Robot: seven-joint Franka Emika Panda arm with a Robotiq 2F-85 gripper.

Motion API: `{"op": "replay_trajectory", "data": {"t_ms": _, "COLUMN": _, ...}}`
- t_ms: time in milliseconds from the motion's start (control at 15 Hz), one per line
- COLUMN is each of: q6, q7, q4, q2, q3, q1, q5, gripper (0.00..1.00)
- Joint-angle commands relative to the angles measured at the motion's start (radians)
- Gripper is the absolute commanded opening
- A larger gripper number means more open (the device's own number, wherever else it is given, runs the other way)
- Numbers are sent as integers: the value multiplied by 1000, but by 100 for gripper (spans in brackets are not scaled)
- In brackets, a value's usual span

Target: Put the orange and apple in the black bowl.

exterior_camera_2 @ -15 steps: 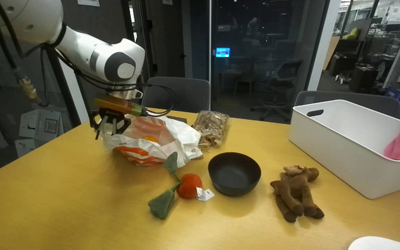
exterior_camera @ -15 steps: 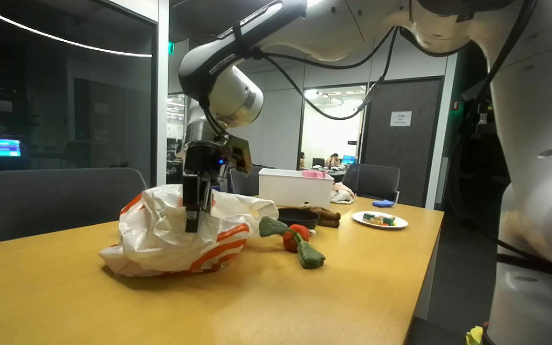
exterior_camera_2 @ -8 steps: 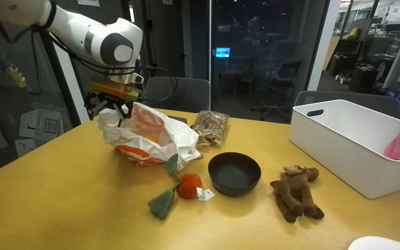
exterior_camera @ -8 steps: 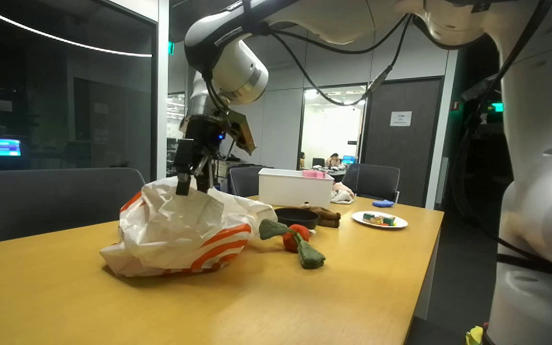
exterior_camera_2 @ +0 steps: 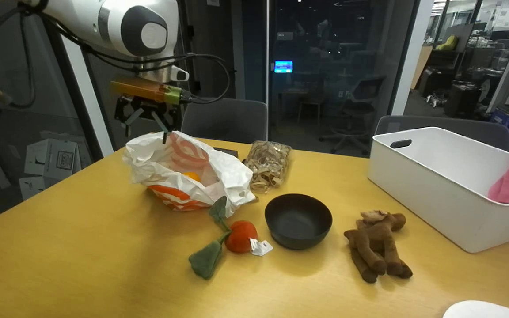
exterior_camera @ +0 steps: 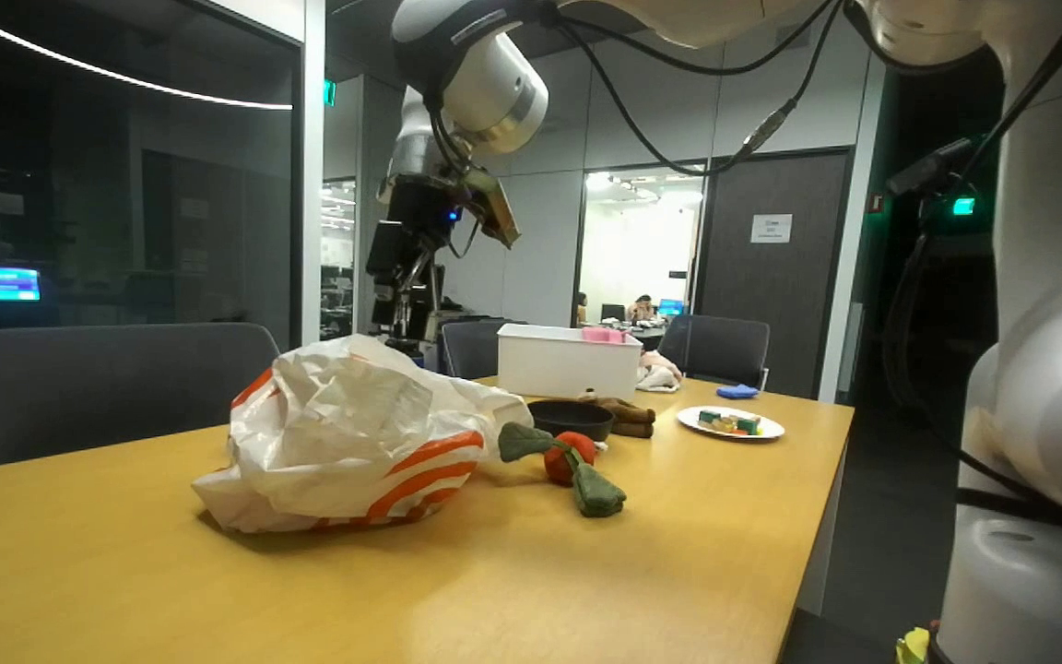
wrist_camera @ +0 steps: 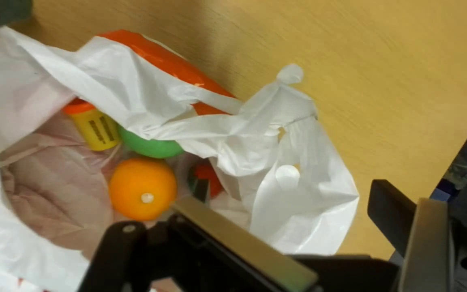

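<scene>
The orange (wrist_camera: pixel 143 188) lies inside a crumpled white plastic bag (exterior_camera_2: pixel 232 172) with red stripes, whose mouth gapes. Beside the orange is a smooth green round thing (wrist_camera: pixel 152 147), half covered by the bag's edge; whether this is the apple I cannot tell. A small red and green piece (wrist_camera: pixel 213 178) also shows in the bag. In both exterior views the black bowl (exterior_camera_2: pixel 298 225) (exterior_camera: pixel 572 420) stands upright with nothing visible in it. My gripper (exterior_camera_2: pixel 146 135) (wrist_camera: pixel 292 192) hangs above the bag, fingers wide apart, holding nothing.
A red plush vegetable (exterior_camera_2: pixel 241 236) with green leaves lies between bag and bowl. Behind are a pack of brown shreds (exterior_camera_2: pixel 268 165) and a white bin (exterior_camera_2: pixel 427 190). A brown plush animal (exterior_camera_2: pixel 376 245) and a white plate (exterior_camera: pixel 688 420) are farther along. A yellow tub (wrist_camera: pixel 97 129) shares the bag.
My gripper has lifted away from the bag's rim, and its fingers have spread wider. The rim has sprung up a little. Bowl and plush toys have stayed put.
</scene>
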Motion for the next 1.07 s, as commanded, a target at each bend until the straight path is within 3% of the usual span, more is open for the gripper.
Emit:
{"op": "replay_trajectory", "data": {"t_ms": 0, "q6": 58, "q7": -4, "q4": -33, "q2": -33, "q3": -28, "q1": -20, "q5": -50, "gripper": 100}}
{"op": "replay_trajectory", "data": {"t_ms": 400, "q6": 178, "q7": -35, "q4": -90, "q2": 19, "q3": -44, "q1": -41, "q5": 9, "gripper": 100}}
{"op": "replay_trajectory", "data": {"t_ms": 600, "q6": 299, "q7": -76, "q4": -124, "q2": 56, "q3": -43, "q1": -47, "q5": -2, "gripper": 100}}
{"op": "replay_trajectory", "data": {"t_ms": 1000, "q6": 511, "q7": -252, "q4": -144, "q2": 150, "q3": -17, "q1": -82, "q5": 68, "gripper": 100}}
